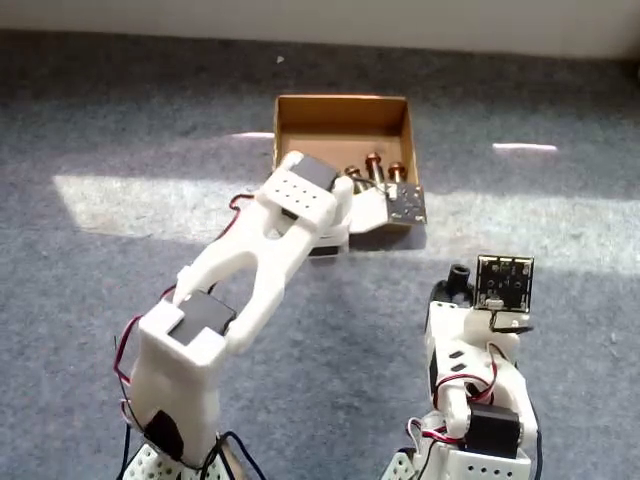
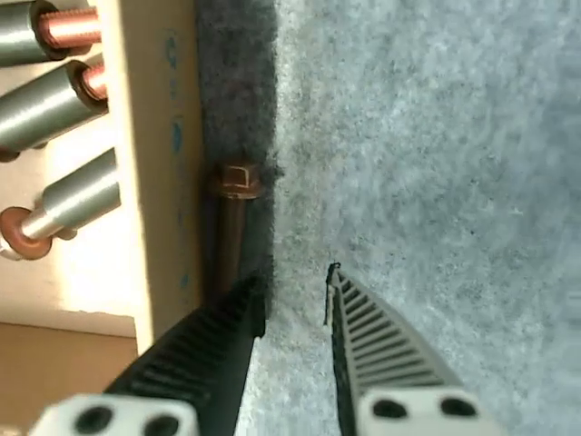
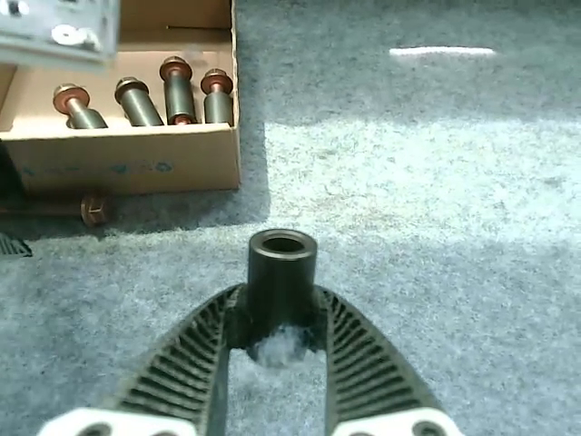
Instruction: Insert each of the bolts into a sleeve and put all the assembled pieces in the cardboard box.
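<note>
My left gripper (image 2: 296, 287) has its fingers apart and holds nothing, one tip beside the bolt (image 2: 231, 227) lying against the cardboard box's (image 2: 159, 182) near outer wall. My right gripper (image 3: 281, 318) clamps an upright sleeve (image 3: 282, 263).

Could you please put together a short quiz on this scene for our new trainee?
1. True or false: the loose bolt lies inside the cardboard box.
2. What does the right gripper hold? A: a sleeve. B: a bolt. C: nothing.
3. How many assembled pieces lie in the cardboard box?

Key:
1. False. The bolt lies on the carpet, against the outside of the box wall.
2. A. The sleeve stands upright between the fingers.
3. Four, counted in the right wrist view.
</note>
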Robot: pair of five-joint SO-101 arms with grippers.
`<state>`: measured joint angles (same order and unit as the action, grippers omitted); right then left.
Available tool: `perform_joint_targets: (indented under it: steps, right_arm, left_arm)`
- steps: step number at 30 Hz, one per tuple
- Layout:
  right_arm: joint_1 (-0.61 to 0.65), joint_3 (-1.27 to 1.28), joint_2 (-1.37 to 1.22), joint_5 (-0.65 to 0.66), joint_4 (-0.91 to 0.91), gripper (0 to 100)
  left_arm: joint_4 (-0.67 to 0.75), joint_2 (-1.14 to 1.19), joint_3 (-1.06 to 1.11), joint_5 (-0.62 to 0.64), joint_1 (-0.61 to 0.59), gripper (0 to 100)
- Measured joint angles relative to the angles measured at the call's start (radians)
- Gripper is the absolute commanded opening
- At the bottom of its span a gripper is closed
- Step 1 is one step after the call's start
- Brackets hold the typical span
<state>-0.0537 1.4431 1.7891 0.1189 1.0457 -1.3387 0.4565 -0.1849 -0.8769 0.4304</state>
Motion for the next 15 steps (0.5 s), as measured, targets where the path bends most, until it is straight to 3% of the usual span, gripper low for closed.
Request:
perform_joint_targets:
  steps: [15]
  right_arm:
    - [0.0,0.0,0.0,0.002,0.0,0.5]
  left_arm:
    - [-0.003,0.258,-0.265,0.0,0.003,13]
